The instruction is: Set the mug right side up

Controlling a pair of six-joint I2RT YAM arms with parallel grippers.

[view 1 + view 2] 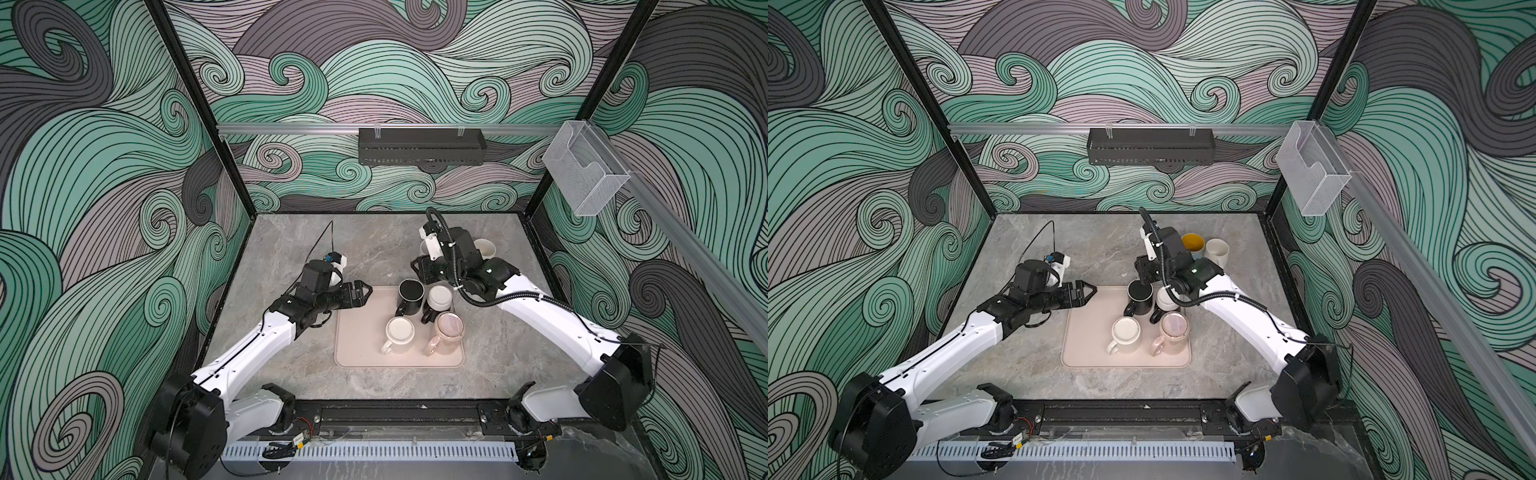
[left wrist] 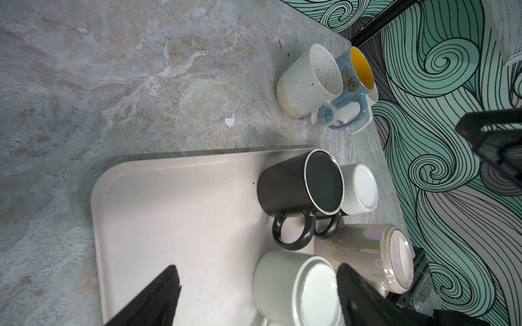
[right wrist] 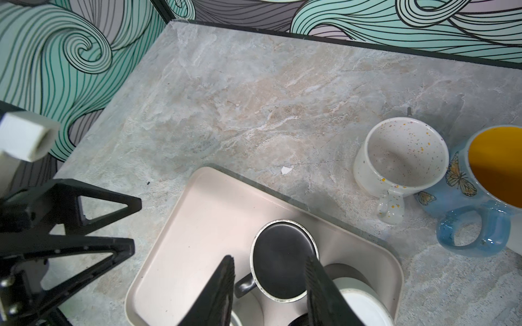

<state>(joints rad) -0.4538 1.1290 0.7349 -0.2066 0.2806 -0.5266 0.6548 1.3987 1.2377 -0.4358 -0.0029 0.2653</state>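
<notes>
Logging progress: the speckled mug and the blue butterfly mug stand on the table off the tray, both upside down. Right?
Not upside down: both stand right side up, off the tray, on the table. The right wrist view looks into the open mouths of the speckled mug and the blue butterfly mug.

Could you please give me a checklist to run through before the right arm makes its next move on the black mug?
1. The black mug stands upside down on the tray: ok.
2. The right gripper is open, jaws either side of the mug's base in the right wrist view: ok.
3. Jaws touching the mug: no.
4. Room beside it: not ok, the white mug stands close against it.
5. The left gripper is open, off the mugs: ok.
</notes>
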